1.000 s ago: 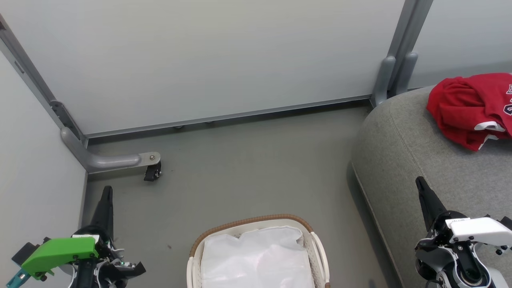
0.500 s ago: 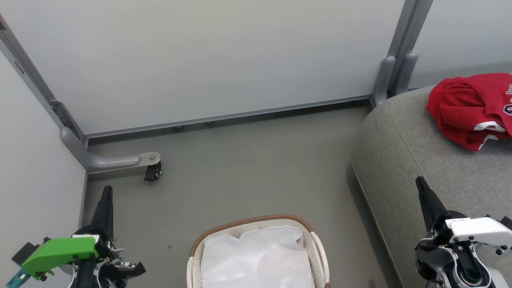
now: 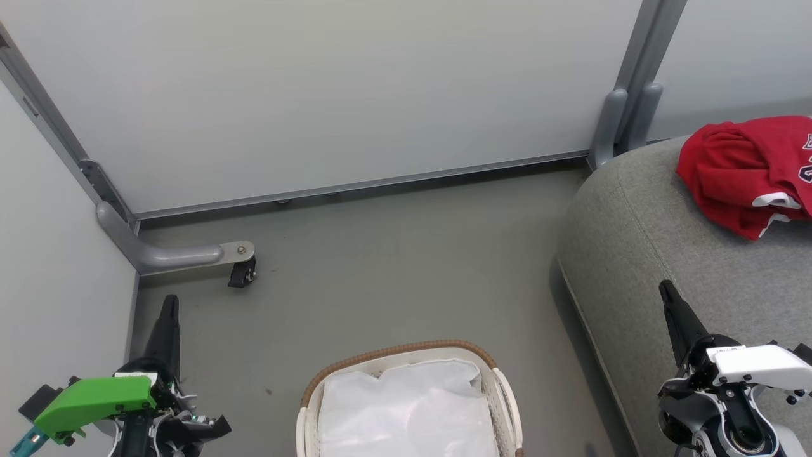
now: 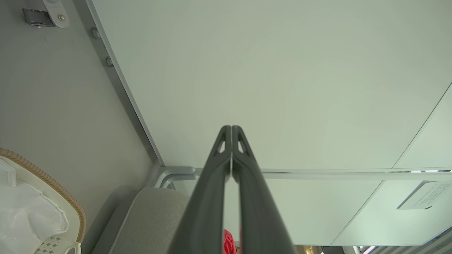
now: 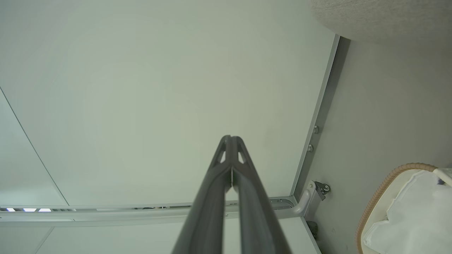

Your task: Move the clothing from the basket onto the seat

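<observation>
A crumpled red jersey (image 3: 748,171) with white trim lies on the grey sofa seat (image 3: 653,254) at the right. The white basket (image 3: 406,400) with its brown woven rim (image 3: 393,353) stands on the floor at bottom centre, holding just a white liner (image 3: 406,412). My left gripper (image 3: 169,303) hangs at the lower left, shut and empty, well left of the basket. My right gripper (image 3: 666,291) is over the seat's front part, shut and empty, below the jersey. The wrist views show the fingertips of the left gripper (image 4: 231,127) and the right gripper (image 5: 229,137) pressed together.
A pale partition wall (image 3: 355,89) closes the back and left. Its grey foot with a black caster (image 3: 240,273) sticks out onto the grey floor (image 3: 393,266) at the left. A grey post (image 3: 625,101) stands beside the seat's rounded corner.
</observation>
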{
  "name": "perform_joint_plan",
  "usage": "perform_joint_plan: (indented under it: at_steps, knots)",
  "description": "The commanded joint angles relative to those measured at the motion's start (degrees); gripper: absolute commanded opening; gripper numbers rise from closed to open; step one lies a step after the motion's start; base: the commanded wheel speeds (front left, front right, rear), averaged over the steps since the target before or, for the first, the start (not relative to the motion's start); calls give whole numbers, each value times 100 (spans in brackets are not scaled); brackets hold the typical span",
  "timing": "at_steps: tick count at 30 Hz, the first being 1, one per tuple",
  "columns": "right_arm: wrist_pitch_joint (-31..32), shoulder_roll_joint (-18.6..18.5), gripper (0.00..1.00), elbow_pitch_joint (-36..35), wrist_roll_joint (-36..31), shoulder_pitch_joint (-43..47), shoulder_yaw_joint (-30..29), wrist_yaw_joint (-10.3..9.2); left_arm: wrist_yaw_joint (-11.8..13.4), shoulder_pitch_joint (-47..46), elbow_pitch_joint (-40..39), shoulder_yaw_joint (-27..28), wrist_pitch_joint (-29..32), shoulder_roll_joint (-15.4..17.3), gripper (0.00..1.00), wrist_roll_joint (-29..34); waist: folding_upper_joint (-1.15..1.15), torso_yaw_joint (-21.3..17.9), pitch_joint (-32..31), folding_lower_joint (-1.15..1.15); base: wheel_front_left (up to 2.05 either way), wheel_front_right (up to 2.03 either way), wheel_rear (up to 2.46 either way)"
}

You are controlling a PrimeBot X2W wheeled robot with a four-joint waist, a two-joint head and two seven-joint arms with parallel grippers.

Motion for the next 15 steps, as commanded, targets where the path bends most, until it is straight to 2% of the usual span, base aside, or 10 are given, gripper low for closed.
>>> perform_joint_plan:
  at_steps: [1,15]
  knots:
    - [5,-33,0,-20,21,61,-8,-2,-25,-58,-9,11,14,19,0,-17,0,0,0,0,0,0,0]
    - [4,-33,0,-20,21,60,-8,-2,-25,-59,-9,11,14,19,0,-17,0,0,0,0,0,0,0]
